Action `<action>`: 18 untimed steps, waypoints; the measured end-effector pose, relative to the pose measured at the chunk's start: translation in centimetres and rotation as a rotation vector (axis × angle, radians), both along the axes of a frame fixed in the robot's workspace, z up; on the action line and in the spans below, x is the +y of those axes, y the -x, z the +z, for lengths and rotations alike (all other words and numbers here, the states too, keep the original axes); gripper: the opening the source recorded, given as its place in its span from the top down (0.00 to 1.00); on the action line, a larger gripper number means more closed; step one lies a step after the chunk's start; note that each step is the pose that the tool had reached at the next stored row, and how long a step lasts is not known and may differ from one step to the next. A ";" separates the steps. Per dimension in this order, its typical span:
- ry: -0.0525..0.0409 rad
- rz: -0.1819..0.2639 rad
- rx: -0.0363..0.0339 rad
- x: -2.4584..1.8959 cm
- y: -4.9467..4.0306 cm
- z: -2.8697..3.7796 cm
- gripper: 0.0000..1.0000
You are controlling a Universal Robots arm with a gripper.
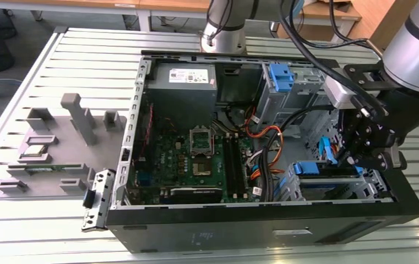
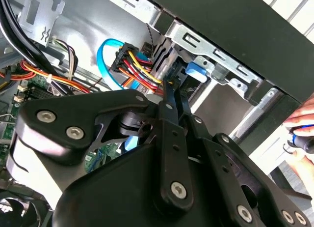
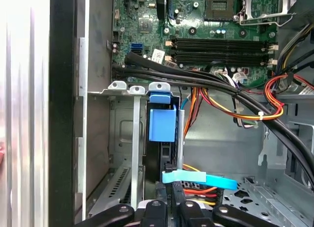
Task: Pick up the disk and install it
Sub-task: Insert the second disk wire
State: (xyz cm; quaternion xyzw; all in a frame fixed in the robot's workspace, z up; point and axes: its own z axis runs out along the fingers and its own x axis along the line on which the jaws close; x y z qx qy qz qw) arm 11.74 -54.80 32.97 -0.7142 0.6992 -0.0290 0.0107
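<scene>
- An open computer case (image 1: 194, 236) lies on its side on a slatted metal table (image 1: 84, 60), with the green motherboard (image 1: 194, 154) facing up.
- The robot arm (image 1: 415, 49) reaches down into the case at the exterior view's right, and the gripper (image 1: 371, 157) sits low beside the drive cage (image 1: 327, 187) in the near right corner.
- The disk (image 3: 164, 138) stands on edge inside a slot of that cage — in the first wrist view its blue plastic rail end shows at the top, with the dark edge of the drive running down toward the gripper.
- In the first wrist view the gripper (image 3: 171, 202) has its black fingers (image 3: 177, 197) nearly shut at the near end of the disk; whether they clench it or not I cannot tell.
- A light blue flat cable (image 3: 196, 179) crosses just beside the fingers, and a bundle of red, yellow and orange wires (image 3: 216, 106) hangs near the cage.
- In the second wrist view the gripper (image 2: 171, 97) points at another blue rail piece (image 2: 196, 70), set against the silver cage frame (image 2: 216, 52).
- A grey power supply box (image 1: 183, 82) with a white sticker sits at the far end of the case, and a bare blue bracket (image 1: 279, 77) stands in the far bay to its right.
- A grey fixture tray (image 1: 55, 143) rests on the table at the exterior view's left, right beside the case.
- A person's hand (image 2: 301, 133) shows beyond the case wall in the second wrist view.
</scene>
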 end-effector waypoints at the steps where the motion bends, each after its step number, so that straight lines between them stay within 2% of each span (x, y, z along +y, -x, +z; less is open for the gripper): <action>1: 0.0002 0.000 0.0000 0.00 0.00 0.00 0.84; 11: 0.0004 0.000 0.0000 0.00 0.00 -0.01 0.84; 13: 0.0002 0.000 0.0000 0.00 0.00 -0.03 0.82; 14: 0.0003 0.000 0.0000 0.00 0.00 -0.03 0.76; 18: 0.0004 0.000 0.0000 0.00 0.00 -0.03 0.76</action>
